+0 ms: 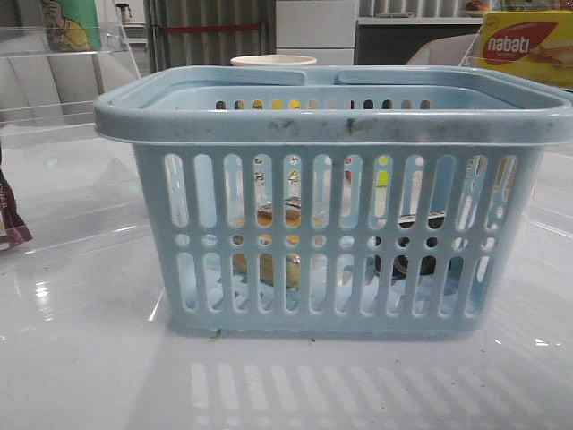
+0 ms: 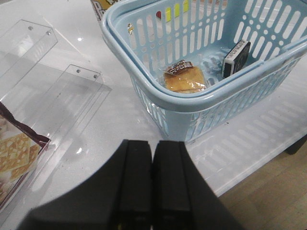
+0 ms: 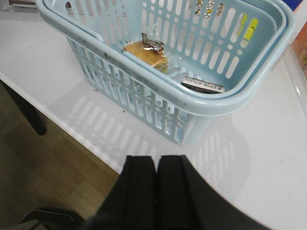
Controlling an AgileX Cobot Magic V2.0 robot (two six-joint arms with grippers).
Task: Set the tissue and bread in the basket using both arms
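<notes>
The light-blue basket [image 1: 336, 116] stands on the white table in the middle of the front view. It also shows in the left wrist view [image 2: 201, 96] and the right wrist view [image 3: 201, 103]. The bread [image 2: 184, 79] in clear wrap lies on the basket floor; it shows in the right wrist view [image 3: 146, 53] and through the slots in the front view [image 1: 269, 217]. The dark tissue pack [image 2: 236, 58] leans against the basket's inner wall, also seen in the right wrist view [image 3: 203, 85]. My left gripper [image 2: 153, 143] and right gripper [image 3: 157, 158] are shut and empty, back from the basket.
A clear acrylic tray [image 2: 57, 96] and a maroon packet [image 2: 17, 153] lie left of the basket. A yellow-red nabati box [image 1: 524, 47] stands at the back right, a cup [image 1: 273, 61] behind the basket. The table's front edge [image 3: 86, 139] is near the right gripper.
</notes>
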